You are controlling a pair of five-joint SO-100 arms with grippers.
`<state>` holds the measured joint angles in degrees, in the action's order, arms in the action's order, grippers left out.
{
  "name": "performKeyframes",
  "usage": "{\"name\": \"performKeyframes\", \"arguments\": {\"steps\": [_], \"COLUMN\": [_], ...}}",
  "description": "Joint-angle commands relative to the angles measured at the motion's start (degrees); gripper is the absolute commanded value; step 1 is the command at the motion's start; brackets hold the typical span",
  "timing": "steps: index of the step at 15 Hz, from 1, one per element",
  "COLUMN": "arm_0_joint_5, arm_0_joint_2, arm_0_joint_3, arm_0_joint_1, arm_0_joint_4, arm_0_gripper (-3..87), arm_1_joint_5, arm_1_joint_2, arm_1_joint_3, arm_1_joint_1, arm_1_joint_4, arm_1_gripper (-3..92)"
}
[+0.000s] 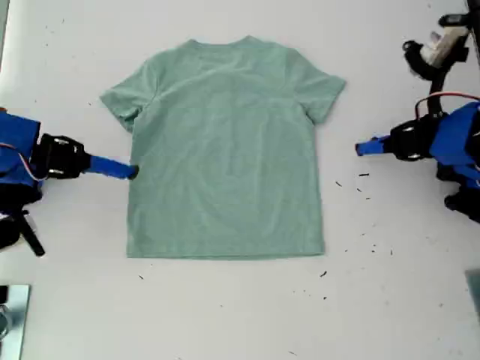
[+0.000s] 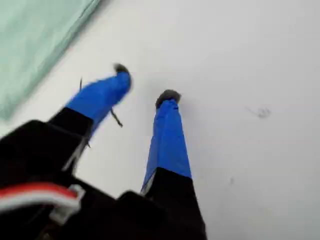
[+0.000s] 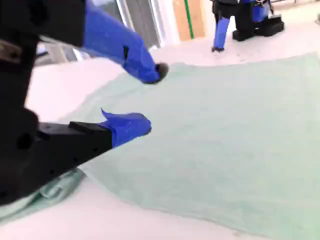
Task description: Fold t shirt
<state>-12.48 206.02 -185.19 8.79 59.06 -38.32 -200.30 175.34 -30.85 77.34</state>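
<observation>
The t shirt [image 1: 225, 150] is pale sage green and lies spread flat on the white table, its neck toward the top of the exterior view. My second gripper [image 1: 129, 172] comes in from the exterior view's left and reaches the shirt's side edge below the sleeve. In the second wrist view it [image 3: 148, 99] is open, one blue finger above the cloth [image 3: 225, 140] and one low at its edge. My first gripper [image 1: 362, 148] hovers over bare table to the exterior view's right of the shirt. It [image 2: 145, 82] is open and holds nothing, with a strip of shirt [image 2: 30, 40] off to one side.
A black and white part [image 1: 439, 49] of my first gripper's arm occupies the exterior view's top right corner. A metal object [image 1: 11, 315] sits at that view's bottom left. Small dark specks [image 1: 360, 180] dot the table to the right of the shirt and below it.
</observation>
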Motion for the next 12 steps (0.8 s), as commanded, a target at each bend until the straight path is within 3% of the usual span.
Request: {"name": "performKeyframes", "arguments": {"steps": [1, 12], "arm_0_joint_5": [-4.3, -4.0], "arm_0_joint_2": [0.4, 0.4], "arm_0_joint_3": [-0.5, -0.5], "arm_0_joint_1": [3.5, 3.4], "arm_0_joint_4": [-0.5, -0.5], "arm_0_gripper": [-0.1, -0.1], "arm_1_joint_5": [15.8, 17.4], "arm_1_joint_2": [-0.5, -0.5], "arm_1_joint_3": [2.7, 2.8], "arm_1_joint_1": [-0.5, 0.6], "arm_1_joint_4": [-1.1, -1.1], "arm_1_gripper": [1.9, 1.9]}}
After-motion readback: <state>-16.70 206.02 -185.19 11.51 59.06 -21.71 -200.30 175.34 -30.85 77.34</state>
